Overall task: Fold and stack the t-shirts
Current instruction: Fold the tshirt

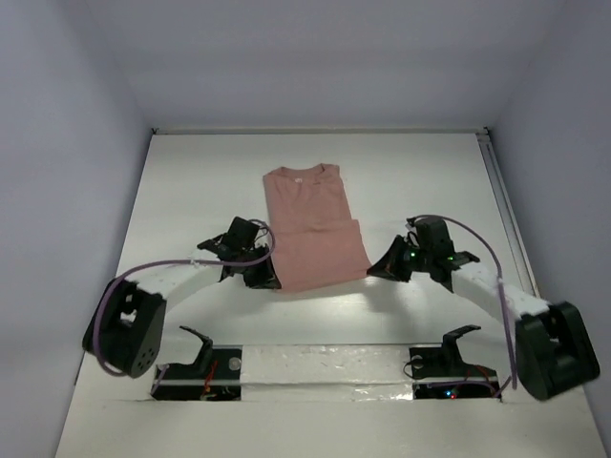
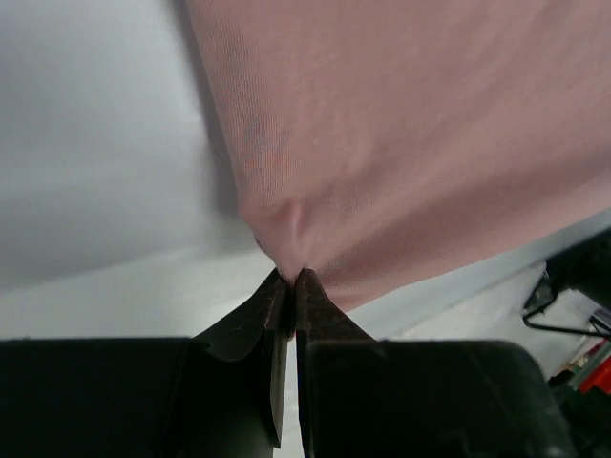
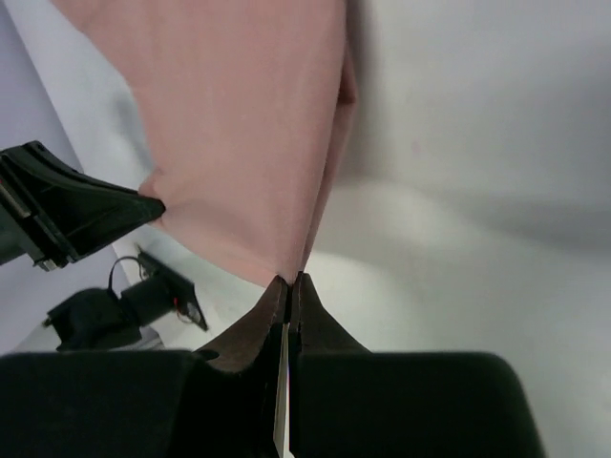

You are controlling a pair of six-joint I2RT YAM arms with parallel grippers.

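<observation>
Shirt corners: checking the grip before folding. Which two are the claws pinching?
The shirt's two near hem corners: left claw and right claw each shut on one. Collar-end corners lie free.

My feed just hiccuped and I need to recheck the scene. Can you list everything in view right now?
t-shirt: one, dusty pink, mid-table, near end lifted off the table, collar toward the far side
table: one, white, under everything
left arm: one, white and black, reaching in from the near left
right arm: one, white and black, reaching in from the near right
left gripper: one, black, shut on the t-shirt's near left corner
right gripper: one, black, shut on the t-shirt's near right corner
</observation>
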